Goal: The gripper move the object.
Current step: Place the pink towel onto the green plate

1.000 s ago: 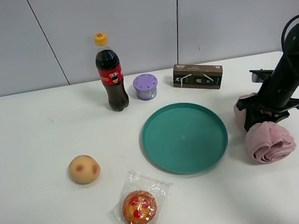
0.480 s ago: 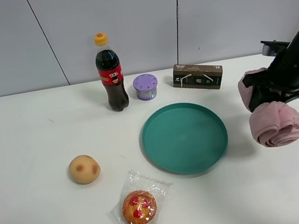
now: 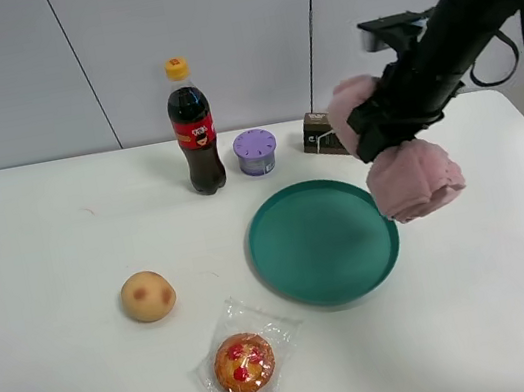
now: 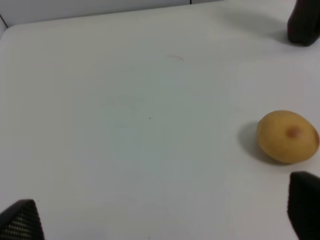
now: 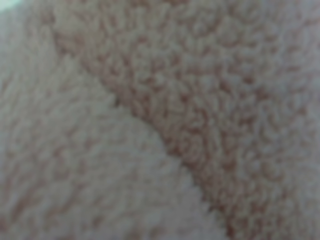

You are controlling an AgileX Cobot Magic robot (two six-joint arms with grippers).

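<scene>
The rolled fluffy pink towel [image 3: 413,176] hangs in the air, held around its middle by my right gripper [image 3: 385,134], which is shut on it. It is above the table at the right rim of the round teal plate [image 3: 322,240]. The black right arm reaches in from the upper right. The towel's pink pile [image 5: 160,120] fills the right wrist view and hides that gripper's fingers. My left gripper [image 4: 160,220] is open and empty; its two black fingertips [image 4: 304,204] show at the lower corners of the left wrist view, above bare table.
A cola bottle [image 3: 192,127], a purple round tub [image 3: 256,151] and a dark box [image 3: 320,135] stand at the back. A yellowish bun [image 3: 148,296] lies at the left, also in the left wrist view [image 4: 287,137]. A wrapped muffin [image 3: 244,363] lies in front.
My right gripper has lifted the towel off the table at the right and carried it up and to the left, to the plate's right rim. The left gripper has not visibly moved.
</scene>
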